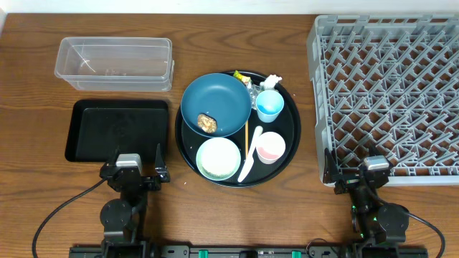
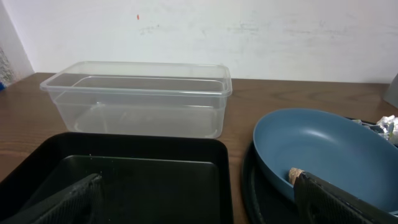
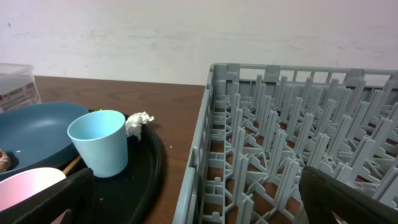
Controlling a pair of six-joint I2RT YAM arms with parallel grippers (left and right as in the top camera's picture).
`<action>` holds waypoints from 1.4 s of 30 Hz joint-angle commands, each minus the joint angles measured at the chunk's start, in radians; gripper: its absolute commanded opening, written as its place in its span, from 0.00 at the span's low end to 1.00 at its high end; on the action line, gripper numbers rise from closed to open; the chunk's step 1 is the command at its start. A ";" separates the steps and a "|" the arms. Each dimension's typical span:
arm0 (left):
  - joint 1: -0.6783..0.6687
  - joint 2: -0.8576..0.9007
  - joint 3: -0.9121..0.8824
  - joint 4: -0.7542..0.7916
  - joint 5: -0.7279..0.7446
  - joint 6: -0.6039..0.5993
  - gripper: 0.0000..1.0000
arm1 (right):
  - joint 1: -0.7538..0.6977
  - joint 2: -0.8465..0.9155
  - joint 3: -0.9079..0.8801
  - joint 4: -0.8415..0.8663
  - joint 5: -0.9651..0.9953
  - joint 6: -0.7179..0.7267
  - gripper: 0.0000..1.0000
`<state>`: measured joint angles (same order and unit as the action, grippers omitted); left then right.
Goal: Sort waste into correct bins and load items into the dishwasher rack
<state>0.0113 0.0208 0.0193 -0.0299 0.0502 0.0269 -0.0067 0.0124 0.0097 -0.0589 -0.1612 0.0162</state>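
A round black tray (image 1: 290,136) holds a dark blue bowl (image 1: 222,100) with a brown food lump (image 1: 207,122), a mint bowl (image 1: 218,158), a light blue cup (image 1: 270,106), a pink cup (image 1: 270,147) and a white knife (image 1: 248,163). Tissue (image 1: 272,80), a yellow wrapper (image 1: 240,74) and foil (image 1: 254,89) lie at its far rim. The clear tub (image 1: 115,63) and black rectangular tray (image 1: 118,130) sit to the left, the grey rack (image 1: 391,93) to the right. My left gripper (image 1: 136,172) (image 2: 199,202) is open at the black tray's near edge. My right gripper (image 1: 356,175) (image 3: 196,202) is open at the rack's near left corner.
A thin wooden stick (image 1: 247,140) lies on the round tray between the bowls and the cups. The rack's wall (image 3: 202,149) rises directly in front of my right gripper. Cables trail from both arm bases along the table's front edge.
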 commanded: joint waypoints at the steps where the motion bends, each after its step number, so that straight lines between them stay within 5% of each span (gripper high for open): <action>1: 0.004 0.003 -0.015 -0.040 -0.014 0.006 0.98 | -0.009 0.001 -0.004 -0.001 0.000 0.013 0.99; 17: 0.003 0.006 -0.015 -0.040 -0.014 0.006 0.98 | -0.009 0.001 -0.004 -0.001 0.000 0.013 0.99; 42: -0.001 0.321 -0.015 0.032 -0.032 0.005 0.98 | -0.009 0.001 -0.004 -0.001 0.000 0.013 0.99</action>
<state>0.0113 0.3325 0.0177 -0.0048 0.0376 0.0269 -0.0067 0.0128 0.0097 -0.0589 -0.1612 0.0181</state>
